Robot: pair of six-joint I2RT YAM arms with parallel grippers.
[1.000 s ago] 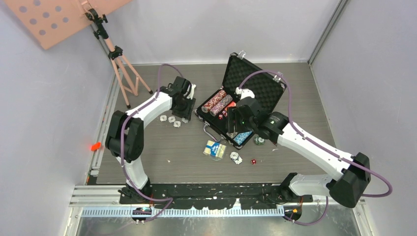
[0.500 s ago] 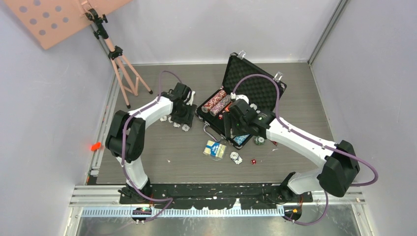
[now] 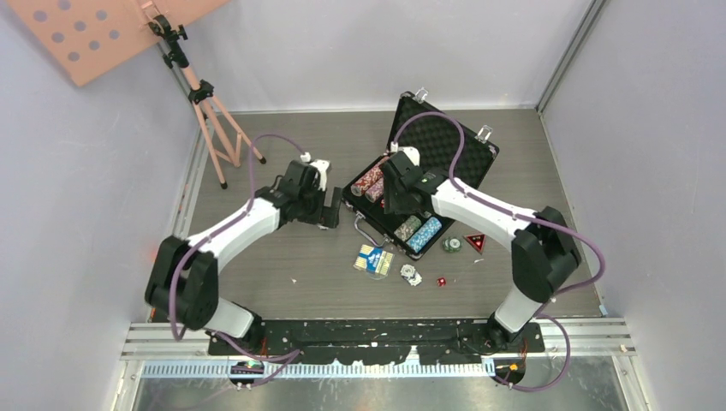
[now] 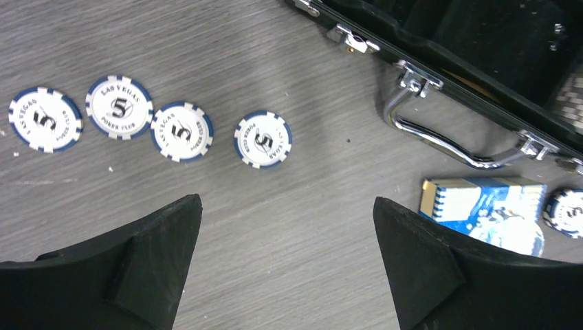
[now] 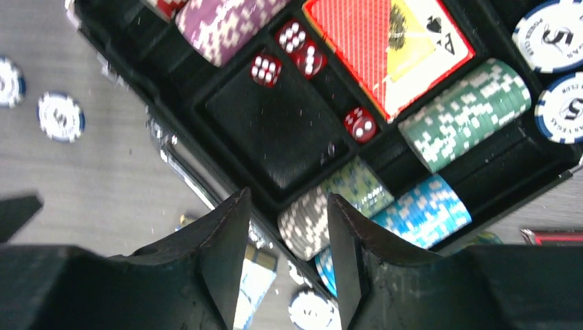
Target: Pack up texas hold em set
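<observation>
The black briefcase (image 3: 462,158) lies open at mid table, its foam tray (image 5: 271,127) holding rolls of poker chips (image 5: 464,113), a red card deck (image 5: 388,45) and several red dice (image 5: 265,69). My right gripper (image 5: 289,199) hovers over the tray's near edge, jaws partly open with nothing between them. My left gripper (image 4: 287,201) stands wide open above bare table, left of the case handle (image 4: 447,141). Several white-and-blue chips (image 4: 182,131) lie just beyond it. A blue card deck (image 4: 485,210) lies to its right.
Near the case on the table are the blue deck (image 3: 374,259), a loose white chip (image 3: 411,274), a red die (image 3: 442,281), a green chip (image 3: 451,245) and a red triangular piece (image 3: 473,242). A pink tripod (image 3: 210,111) stands at the back left.
My left gripper has drawn back toward the near side and opened wide, leaving the white chips on the table. My right arm has lowered toward the tray, its jaws narrowing.
</observation>
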